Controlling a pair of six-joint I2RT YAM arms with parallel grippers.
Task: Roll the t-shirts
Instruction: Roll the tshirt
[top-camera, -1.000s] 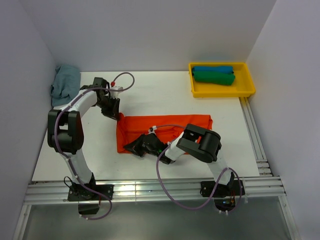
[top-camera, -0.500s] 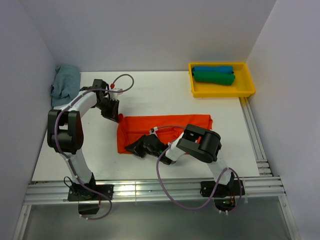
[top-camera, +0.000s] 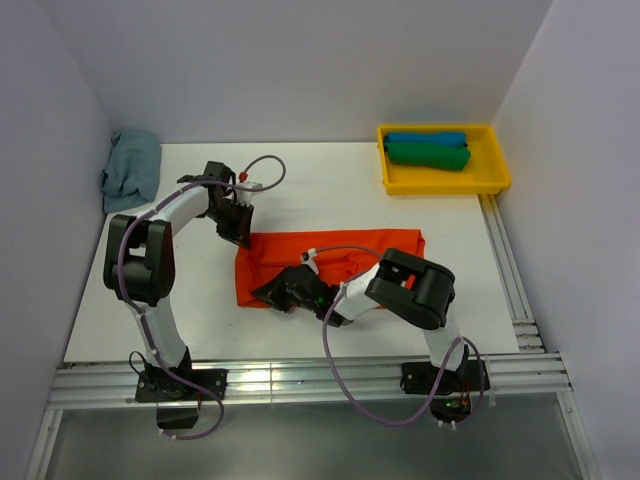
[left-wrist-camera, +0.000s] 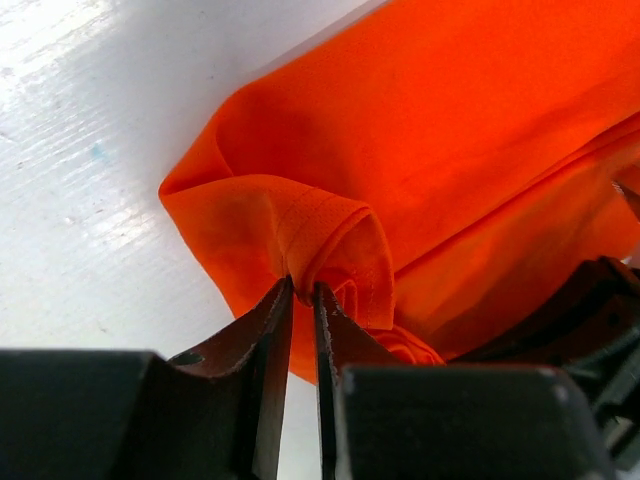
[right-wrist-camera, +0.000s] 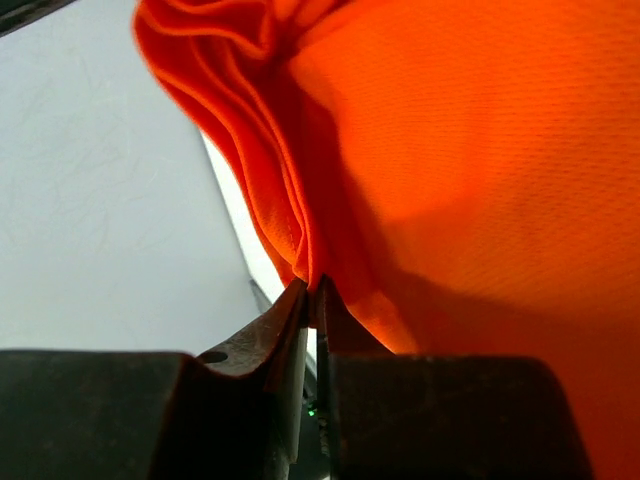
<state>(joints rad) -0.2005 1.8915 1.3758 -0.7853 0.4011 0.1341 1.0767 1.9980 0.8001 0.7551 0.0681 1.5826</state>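
**Firmly pinched: both jaws on the orange shirt**

Seen from above, the orange t-shirt (top-camera: 390, 245) lies folded into a wide band at the middle of the white table (top-camera: 330, 190). The left arm (top-camera: 185, 205) reaches in from the left, and the left jaws sit on the shirt's far-left corner. The right arm (top-camera: 410, 288) is bent low over the near side of the shirt. Its wrist points left, with the right jaws at the near-left edge, where the cloth is bunched. A yellow tray (top-camera: 440, 188) stands at the far right of the table. It holds a rolled blue t-shirt (top-camera: 425, 138), with a rolled green t-shirt (top-camera: 428, 155) touching it on the near side. A grey-blue cloth (top-camera: 132, 168) lies crumpled at the far-left corner.

From the left wrist, the left jaws stand narrow and grip a stitched hem fold of the orange t-shirt (left-wrist-camera: 450, 150). The fold curls up just above the tips, and bare table shows to the left.

From the right wrist, the right jaws are almost together, clamped on several stacked layers of the orange t-shirt (right-wrist-camera: 470, 150). The cloth fills the upper right of the view, with table to the left.
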